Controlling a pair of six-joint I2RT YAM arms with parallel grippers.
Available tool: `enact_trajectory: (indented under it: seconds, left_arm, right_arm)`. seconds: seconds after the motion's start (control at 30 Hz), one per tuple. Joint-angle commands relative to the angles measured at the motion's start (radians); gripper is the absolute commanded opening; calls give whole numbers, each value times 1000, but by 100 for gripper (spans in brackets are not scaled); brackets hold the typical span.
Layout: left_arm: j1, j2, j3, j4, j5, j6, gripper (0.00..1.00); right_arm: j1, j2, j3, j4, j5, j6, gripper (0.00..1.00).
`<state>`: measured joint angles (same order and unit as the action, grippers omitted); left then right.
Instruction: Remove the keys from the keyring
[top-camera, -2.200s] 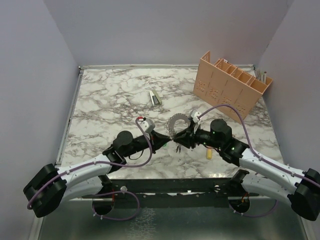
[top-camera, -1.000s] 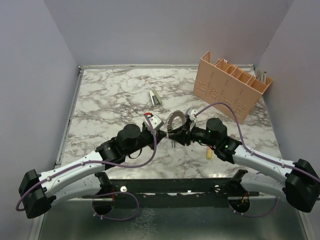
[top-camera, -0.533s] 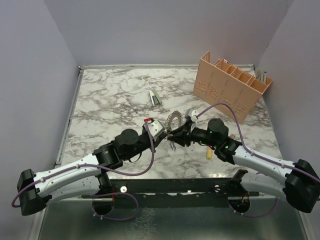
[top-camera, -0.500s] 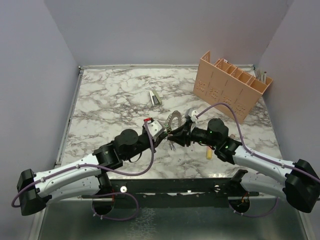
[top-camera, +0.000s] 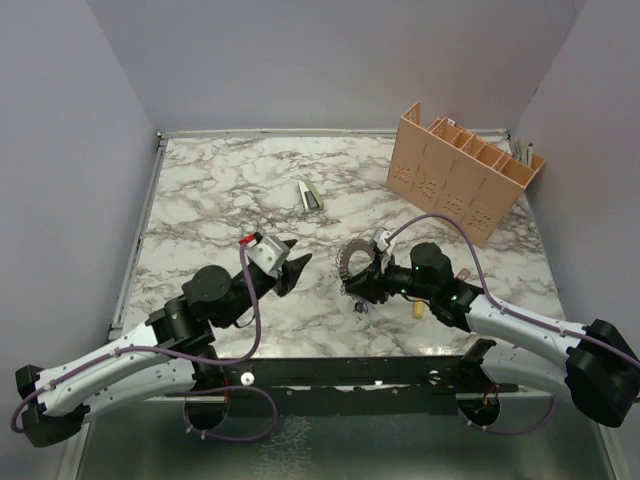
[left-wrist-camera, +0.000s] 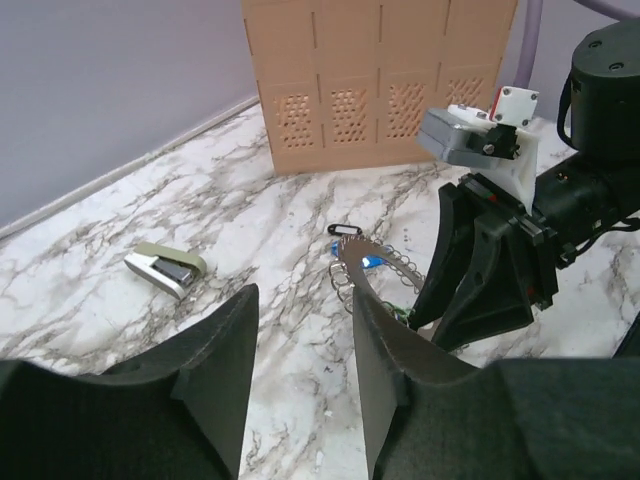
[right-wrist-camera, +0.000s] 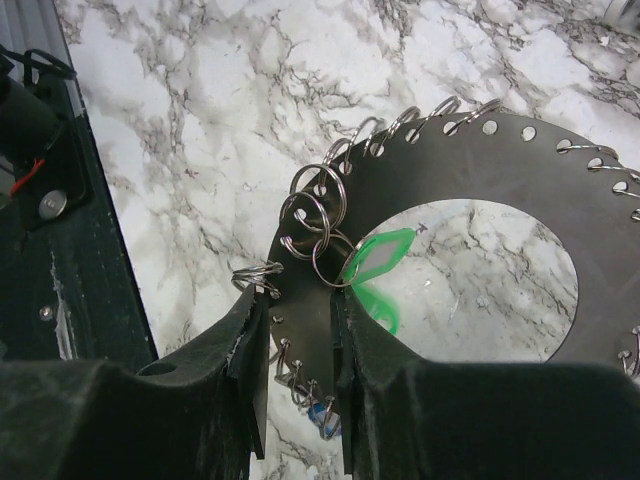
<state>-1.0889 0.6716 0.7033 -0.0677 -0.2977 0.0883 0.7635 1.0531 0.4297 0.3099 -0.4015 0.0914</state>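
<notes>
The keyring (right-wrist-camera: 450, 165) is a flat grey band with punched holes and small split rings along its edge. My right gripper (right-wrist-camera: 298, 300) is shut on its band, and it stands tilted over the table (top-camera: 357, 255). A green-headed key (right-wrist-camera: 378, 260) hangs inside the ring's opening, and a blue one (right-wrist-camera: 325, 415) shows below my fingers. My left gripper (top-camera: 292, 266) is open and empty, a hand's width left of the ring. In the left wrist view the keyring (left-wrist-camera: 372, 268) sits just past the open left gripper (left-wrist-camera: 300, 305), with the blue key (left-wrist-camera: 370, 262) and the green key (left-wrist-camera: 400, 312) on it.
A peach slotted organiser (top-camera: 465, 170) stands at the back right. A small stapler (top-camera: 312, 195) lies behind the grippers. A yellow object (top-camera: 418, 306) lies by the right arm. A small dark item (top-camera: 359, 305) lies under the ring, and a black tag (left-wrist-camera: 343, 230) beyond it.
My left gripper has opened and drawn back to the left, away from the ring. The right gripper still grips the ring and has shifted slightly toward the near edge.
</notes>
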Motion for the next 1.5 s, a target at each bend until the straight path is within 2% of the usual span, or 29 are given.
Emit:
enact_trajectory:
  seconds: [0.0,0.13,0.33,0.57,0.7,0.83,1.07,1.47]
  left_arm:
    - [-5,-111,-126,77,-49,-81,46]
    - [-5,-148,-228,181,-4,-212,48]
    - [-5,-72,-361,356,68,-309,49]
    - [-5,4,-457,527,81,-225,50]
    - [-5,27,-520,655,141,-175,52]
    - [-5,58,-552,716,195,-147,53]
    - [-5,167,-555,787,294,-118,59]
    - [-5,362,-540,925,296,-55,60]
  right_arm:
    - [-2,-8,10,-1,5,-28,1]
    - [-2,-13,14,-11,-1,-39,1]
    - [-3,-12,57,-96,-22,-76,1]
    - [-2,-54,92,-162,-65,-81,1]
    - [-2,-65,108,-196,-79,-78,1]
    - [-2,-72,118,-206,-103,-73,1]
    - [-2,-76,124,-197,-141,-71,1]
    - [-2,-91,116,-188,-198,-80,1]
